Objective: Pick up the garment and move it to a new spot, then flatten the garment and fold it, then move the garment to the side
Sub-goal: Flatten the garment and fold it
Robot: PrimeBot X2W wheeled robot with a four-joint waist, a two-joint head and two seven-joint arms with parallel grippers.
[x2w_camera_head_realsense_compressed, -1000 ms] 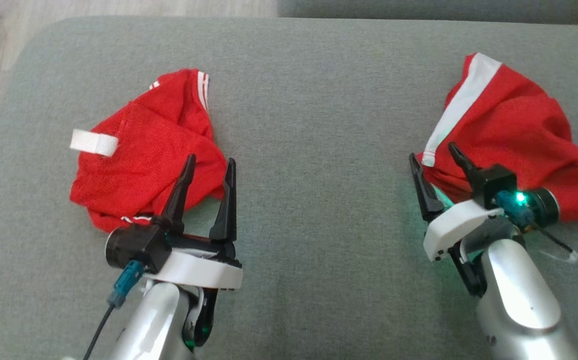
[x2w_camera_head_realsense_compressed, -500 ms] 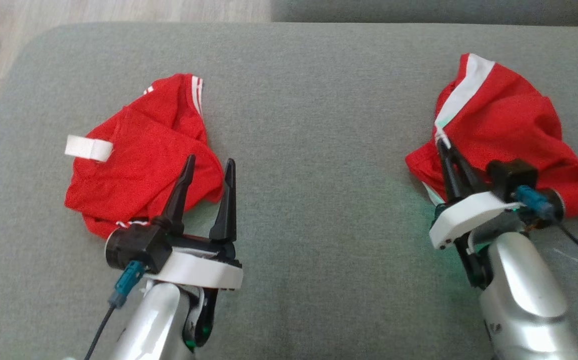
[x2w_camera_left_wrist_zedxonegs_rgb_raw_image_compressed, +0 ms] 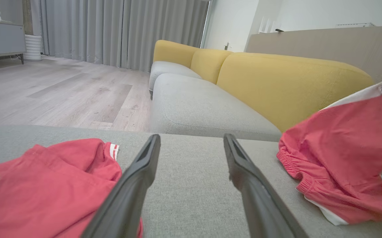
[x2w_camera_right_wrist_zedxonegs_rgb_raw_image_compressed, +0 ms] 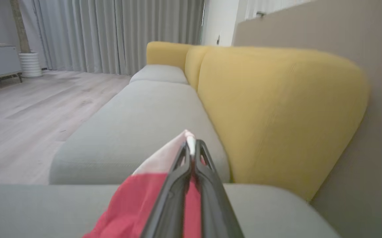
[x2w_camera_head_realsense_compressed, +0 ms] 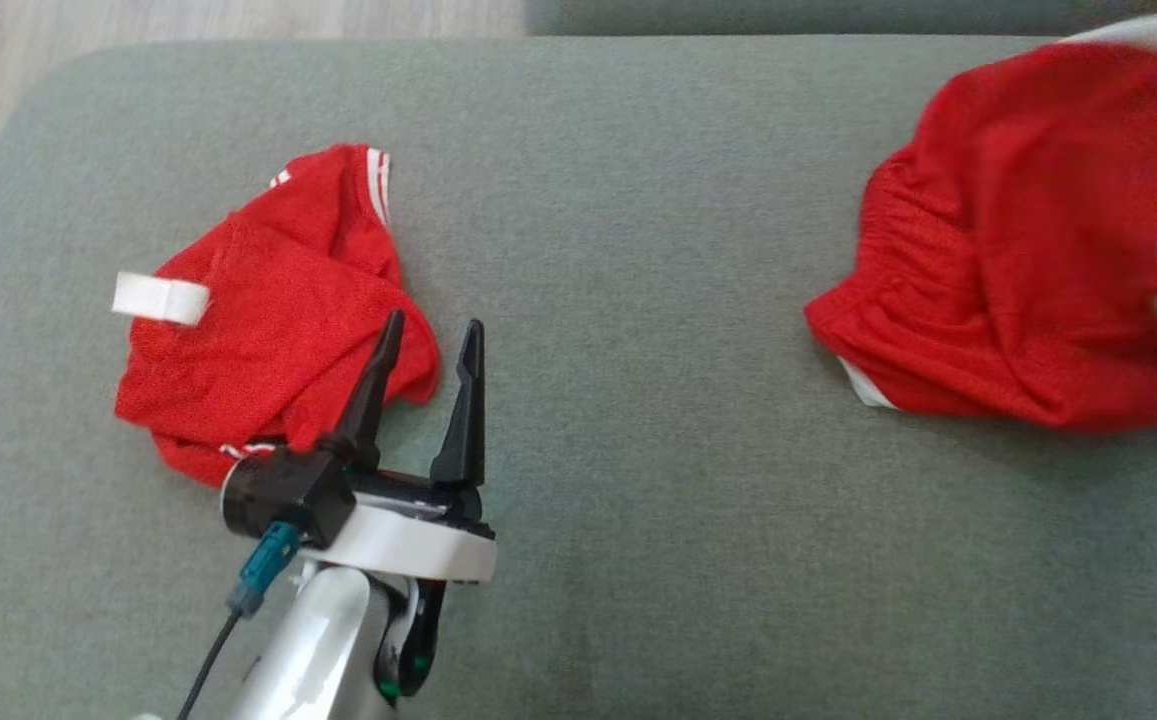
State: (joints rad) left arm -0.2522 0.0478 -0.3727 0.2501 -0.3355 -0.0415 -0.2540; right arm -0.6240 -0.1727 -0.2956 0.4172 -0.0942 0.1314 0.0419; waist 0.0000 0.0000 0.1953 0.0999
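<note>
The right gripper [x2w_camera_right_wrist_zedxonegs_rgb_raw_image_compressed: 193, 147], open a second ago, now pinches the white trim [x2w_camera_right_wrist_zedxonegs_rgb_raw_image_compressed: 161, 162] of the red garment [x2w_camera_head_realsense_compressed: 998, 260], raising it at the right edge of the grey cushion [x2w_camera_head_realsense_compressed: 638, 300]: pick-up begun. The left gripper [x2w_camera_head_realsense_compressed: 434, 322] stands open, empty.

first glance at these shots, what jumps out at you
The red garment at the right of the grey cushion hangs by its white-trimmed edge from the shut right gripper. A second red garment lies crumpled at the left, with the open left gripper at its near corner. Behind them, the yellow sofa back stands out in both wrist views.
</note>
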